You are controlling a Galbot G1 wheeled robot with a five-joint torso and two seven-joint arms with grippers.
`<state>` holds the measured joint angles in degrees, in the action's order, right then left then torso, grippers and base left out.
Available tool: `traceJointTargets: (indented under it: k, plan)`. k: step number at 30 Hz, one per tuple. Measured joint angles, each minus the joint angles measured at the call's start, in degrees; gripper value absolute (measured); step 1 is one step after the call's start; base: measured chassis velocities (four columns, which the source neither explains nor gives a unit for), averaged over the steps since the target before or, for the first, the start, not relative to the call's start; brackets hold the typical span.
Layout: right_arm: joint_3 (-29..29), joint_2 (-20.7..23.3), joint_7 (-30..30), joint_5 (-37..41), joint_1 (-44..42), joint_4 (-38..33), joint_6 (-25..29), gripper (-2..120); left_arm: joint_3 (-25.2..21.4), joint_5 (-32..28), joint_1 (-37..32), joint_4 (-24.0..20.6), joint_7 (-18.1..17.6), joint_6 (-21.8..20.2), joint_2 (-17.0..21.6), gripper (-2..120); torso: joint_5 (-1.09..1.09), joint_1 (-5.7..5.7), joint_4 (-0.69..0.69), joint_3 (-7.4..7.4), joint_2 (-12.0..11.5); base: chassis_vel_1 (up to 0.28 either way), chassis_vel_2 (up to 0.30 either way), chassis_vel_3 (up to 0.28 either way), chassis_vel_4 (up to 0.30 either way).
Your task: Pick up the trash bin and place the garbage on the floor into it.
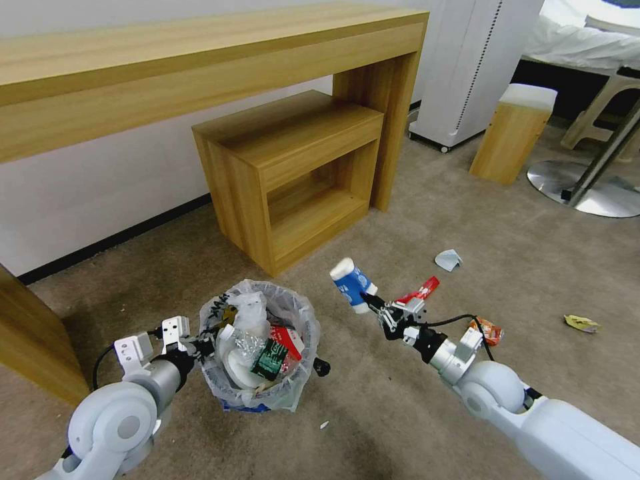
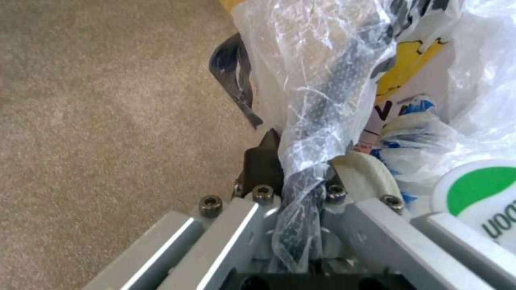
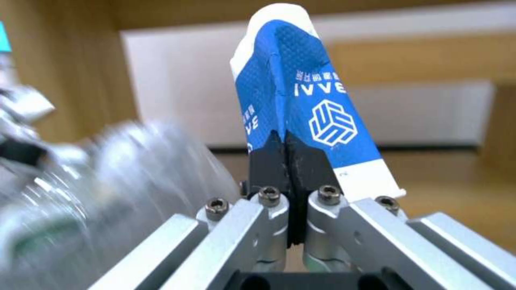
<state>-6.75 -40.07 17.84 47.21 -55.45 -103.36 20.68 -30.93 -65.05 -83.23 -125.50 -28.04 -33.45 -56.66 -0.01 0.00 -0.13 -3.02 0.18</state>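
Nearest the robot, the left gripper (image 1: 200, 347) grips the rim of the small round trash bin lined with a crinkly translucent white plastic bag (image 1: 293, 320), its jaws closed on rim and bunched liner together (image 2: 301, 177). The bin sits low over the beige short-pile carpet floor (image 1: 400, 413), already heaped with litter: a green-labelled wrapper (image 1: 270, 360), red-and-white carton pieces (image 1: 290, 340) and white tissue. It looks light, but the liner is thin and slippery, so a hold on the stiff rim beneath the plastic seems safer than on film alone; a rim grip on one side could let the bin tilt.

Just beyond and to the right, the right gripper (image 1: 373, 305) is raised near the bin, jaws pinched narrow on a flattened blue-and-white paper cup (image 1: 352, 283), gripping a fold near its lower end (image 3: 290, 161). Crushed paper like this is feather-light and soft, with little to slip on; the creased double layer gives the firmest purchase.

Farther out on the carpet lie a red wrapper (image 1: 421, 290), a crushed orange wrapper (image 1: 490, 330) partly behind the right arm, a pale crumpled cup scrap (image 1: 449, 259) and a yellow wrapper (image 1: 581, 323), all well apart from the bin. The thin flat wrappers will likely need an edge pinch, the orange one a squeeze across its crumpled body
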Motion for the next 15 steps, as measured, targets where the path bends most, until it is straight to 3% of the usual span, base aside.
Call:
traceJointTargets:
  k: [15]
  plan:
    - [-5.64, 1.43, 4.83, 6.49, 7.71, -8.36, 0.69, 0, 1.14, 0.02, 0.64, -0.27, -0.31, -0.45, -0.04, 0, 0.0, 0.0, 0.01, 0.0, 0.0, 0.0, 0.0, 0.0, 0.0]
